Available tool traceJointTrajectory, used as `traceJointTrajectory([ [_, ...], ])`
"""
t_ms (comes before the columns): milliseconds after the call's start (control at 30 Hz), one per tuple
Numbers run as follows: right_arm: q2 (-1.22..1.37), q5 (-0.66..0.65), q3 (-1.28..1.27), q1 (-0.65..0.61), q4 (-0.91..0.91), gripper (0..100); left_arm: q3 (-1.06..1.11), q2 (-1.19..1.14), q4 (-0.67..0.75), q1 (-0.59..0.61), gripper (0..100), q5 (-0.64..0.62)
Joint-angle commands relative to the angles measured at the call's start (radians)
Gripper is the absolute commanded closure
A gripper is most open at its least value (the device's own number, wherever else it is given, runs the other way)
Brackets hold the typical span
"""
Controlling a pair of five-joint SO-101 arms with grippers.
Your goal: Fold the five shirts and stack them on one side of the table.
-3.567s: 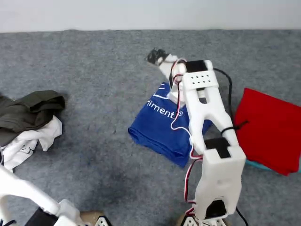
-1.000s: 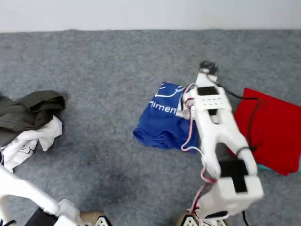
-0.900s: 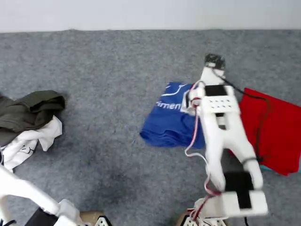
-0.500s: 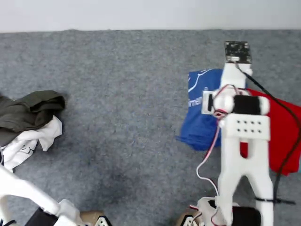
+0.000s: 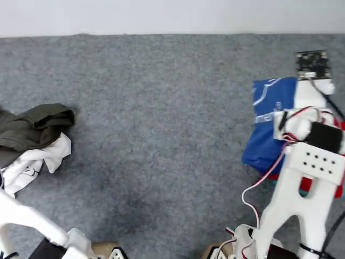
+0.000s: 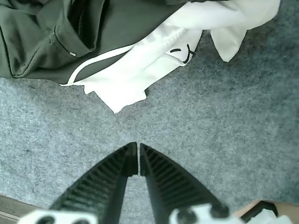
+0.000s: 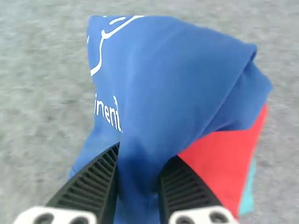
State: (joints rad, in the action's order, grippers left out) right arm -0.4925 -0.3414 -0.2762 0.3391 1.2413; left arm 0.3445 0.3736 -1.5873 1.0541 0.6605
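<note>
right gripper [image 7: 140, 156] is pinched on a bunched fold of the blue shirt [image 7: 177, 79], fingers clamped either side of the cloth. blue shirt hangs from my grip and drapes partly over the red shirt [image 7: 224, 158], touching it, with its printed side spilling off the red shirt's edge onto the grey table cover [image 5: 161, 108]. a teal cloth edge [image 7: 247, 191] peeks out from under the red shirt. left gripper [image 6: 139, 151] has its fingers pressed together with nothing between them, over bare grey cover well apart from the red shirt, across the table. same far side from the red shirt: olive shirt [image 6: 107, 32] crumpled on top of the white shirt [image 6: 154, 65], both unfolded.
</note>
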Motion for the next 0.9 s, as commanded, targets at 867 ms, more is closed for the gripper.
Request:
traceJointTrajectory([
  [867,0.203,-0.351,0.028,0.309,-0.351,72.7,-0.012,0.035,0.014,-0.006,98,0.012],
])
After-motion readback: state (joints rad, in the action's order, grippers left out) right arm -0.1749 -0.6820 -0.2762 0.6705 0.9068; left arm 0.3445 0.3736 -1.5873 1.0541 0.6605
